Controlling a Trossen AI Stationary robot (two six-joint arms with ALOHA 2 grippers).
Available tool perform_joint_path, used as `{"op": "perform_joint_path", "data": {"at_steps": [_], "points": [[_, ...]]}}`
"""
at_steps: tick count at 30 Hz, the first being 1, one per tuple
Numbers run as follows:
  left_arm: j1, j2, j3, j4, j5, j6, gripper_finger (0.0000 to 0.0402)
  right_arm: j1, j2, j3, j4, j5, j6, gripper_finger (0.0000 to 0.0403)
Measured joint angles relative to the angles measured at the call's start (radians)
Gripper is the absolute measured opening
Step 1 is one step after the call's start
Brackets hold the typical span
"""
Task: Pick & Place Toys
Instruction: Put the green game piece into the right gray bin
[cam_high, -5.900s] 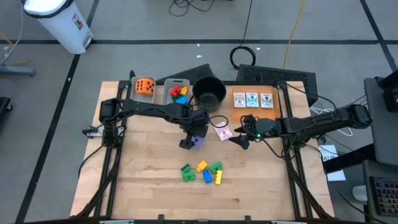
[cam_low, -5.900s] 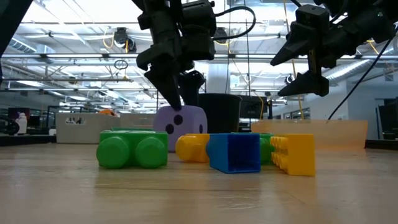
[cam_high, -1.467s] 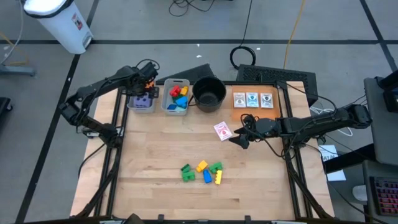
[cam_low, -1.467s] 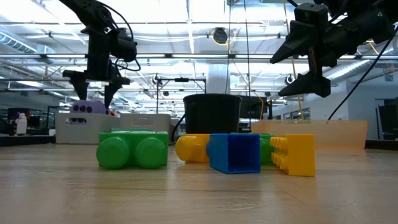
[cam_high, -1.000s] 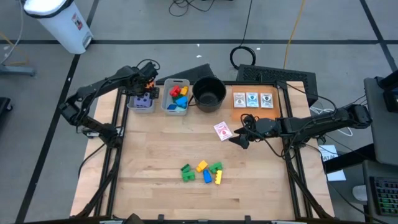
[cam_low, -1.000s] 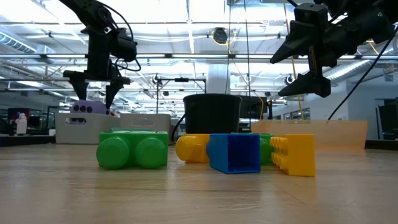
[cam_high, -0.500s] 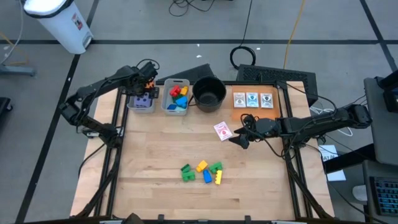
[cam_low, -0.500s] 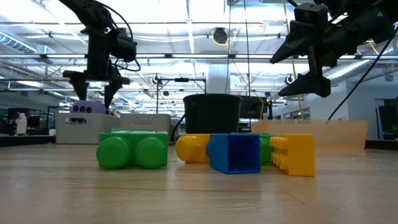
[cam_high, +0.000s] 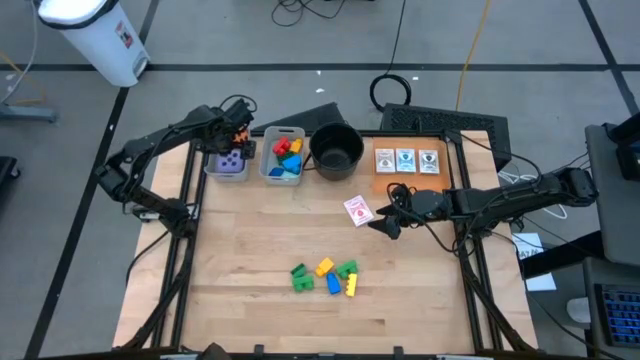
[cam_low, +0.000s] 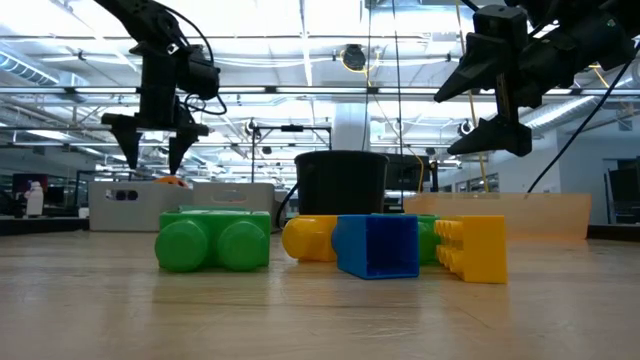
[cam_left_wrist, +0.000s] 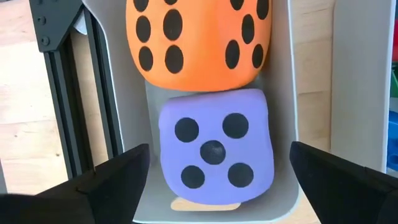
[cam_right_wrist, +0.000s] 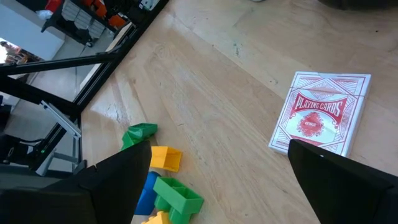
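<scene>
Blocks (cam_high: 325, 277), green, yellow and blue, lie clustered at the near middle of the worktop (cam_high: 250, 300), not yet sorted. Farther back, a red card pack (cam_high: 357, 210) lies flat, with the right pincer (cam_high: 385, 224) hanging released just beside it, holding nothing. At the far left, the purple die (cam_left_wrist: 214, 145) sits in a grey bin (cam_left_wrist: 314, 99) touching the orange die (cam_left_wrist: 193, 40); the left pincer (cam_high: 228, 140) hovers above, spread wide, so that drop looks finished. Next, I judge, it must rise clear of the bin walls and reach for the blocks. The second bin (cam_high: 283, 155) and black pot (cam_high: 336, 150) stand beside.
</scene>
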Motion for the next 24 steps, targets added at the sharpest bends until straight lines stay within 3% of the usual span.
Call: {"op": "perform_joint_path", "data": {"at_steps": [6, 15, 19, 24], "points": [[-0.001, 0.0, 0.0, 0.0, 0.016, 0.019, 0.0387, 0.0, 0.0, 0.0, 0.0, 0.0, 0.0, 0.0375], [-0.033, -0.082, 0.0, 0.067, 0.163, 0.022, 0.0388, 0.0, 0.0, 0.0, 0.0, 0.003, -0.005, 0.0375], [-0.08, -0.161, 0.001, 0.203, 0.245, 0.02, 0.0388, 0.0, 0.0, 0.0, 0.0, 0.026, -0.029, 0.0375], [-0.187, -0.266, 0.001, 0.514, 0.333, 0.002, 0.0388, 0.0, 0.0, 0.0, 0.0, 0.027, -0.032, 0.0375]]}}
